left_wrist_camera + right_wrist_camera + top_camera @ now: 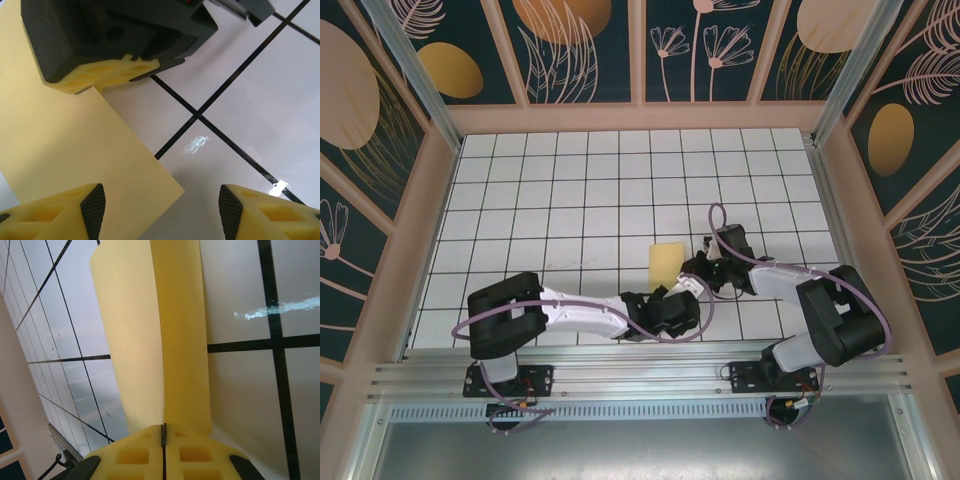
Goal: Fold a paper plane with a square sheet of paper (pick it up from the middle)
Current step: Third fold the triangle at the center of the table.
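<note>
- Right tool (163,437) clamped on the sheet of paper (150,330) (bent lengthwise), long axis pointing straight ahead of it.
- Left tool (161,212) apart, the paper's corner between its tips.

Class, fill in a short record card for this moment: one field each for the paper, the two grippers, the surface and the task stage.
paper: square sheet of paper, pale yellow, curled, one edge pinched
right gripper: shut on the sheet's edge
left gripper: open, fingers either side of the sheet's corner, holding nothing
surface: table, white with a black grid
task stage: no pointed plane shape yet
</note>
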Controlling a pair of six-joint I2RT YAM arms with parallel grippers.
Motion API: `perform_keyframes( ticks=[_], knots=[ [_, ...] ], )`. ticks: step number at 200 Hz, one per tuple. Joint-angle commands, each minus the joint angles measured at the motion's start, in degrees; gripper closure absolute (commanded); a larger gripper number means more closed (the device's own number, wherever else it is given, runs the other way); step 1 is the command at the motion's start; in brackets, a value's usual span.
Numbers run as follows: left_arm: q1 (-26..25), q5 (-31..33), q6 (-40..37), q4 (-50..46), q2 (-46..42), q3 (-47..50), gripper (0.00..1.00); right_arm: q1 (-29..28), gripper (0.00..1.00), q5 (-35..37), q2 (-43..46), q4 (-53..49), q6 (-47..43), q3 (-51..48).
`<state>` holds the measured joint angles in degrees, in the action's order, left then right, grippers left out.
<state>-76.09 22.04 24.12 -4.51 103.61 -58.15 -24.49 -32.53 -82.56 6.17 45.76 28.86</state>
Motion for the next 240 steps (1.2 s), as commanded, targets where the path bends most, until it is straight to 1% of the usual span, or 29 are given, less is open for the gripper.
perform_keyframes(
  ticks=[1,24,36,61,116,132,152,182,199,216,227,240],
  knots=[
    [-0.3,3.3,-0.9,-2.1,1.0,-1.9,0.41,-0.4,0.91,0.6,-0.5,-0.5,-0.6,1.4],
    [-0.2,5.1,-1.3,-1.5,-0.3,-1.2,0.53,-0.4,0.91,0.6,-0.7,-0.8,-1.0,1.5],
    [-0.3,5.6,-1.6,-1.0,-0.9,-1.1,0.62,-0.4,0.91,0.7,-0.9,-1.1,-1.3,1.6],
    [-0.3,5.4,-2.2,0.0,-2.2,-0.6,0.76,-0.4,0.9,1.0,-1.3,-2.0,-2.1,1.9],
    [-0.3,5.3,-3.1,0.2,-3.7,0.2,1.0,-0.4,0.88,1.5,-1.7,-2.9,-3.0,2.4],
    [-0.3,5.5,-3.1,0.2,-3.9,0.3,1.0,-0.4,0.87,1.5,-1.6,-3.1,-3.3,2.6],
    [-0.2,5.4,-3.5,0.4,-4.0,0.4,1.0,-0.4,0.84,1.9,-1.3,-4.1,-4.0,3.1],
    [-0.1,3.8,-3.5,1.2,-3.9,1.1,1.0,-0.3,0.76,4.5,0.1,-8.8,-7.0,5.5],
    [-0.1,3.1,-3.0,1.7,-4.1,1.8,1.0,-0.2,0.68,7.9,1.3,-12.2,-8.4,7.1],
    [0.1,2.6,-2.4,2.8,-5.0,2.1,1.0,0.1,0.67,9.6,2.3,-13.7,-9.3,8.5],
    [0.4,2.0,-2.0,3.6,-5.1,4.2,1.0,0.1,0.68,10.0,2.7,-13.9,-9.5,9.3],
    [0.8,1.2,-1.8,4.3,-6.9,5.2,1.0,0.1,0.71,8.6,2.2,-13.0,-9.9,10.2]
  ],
)
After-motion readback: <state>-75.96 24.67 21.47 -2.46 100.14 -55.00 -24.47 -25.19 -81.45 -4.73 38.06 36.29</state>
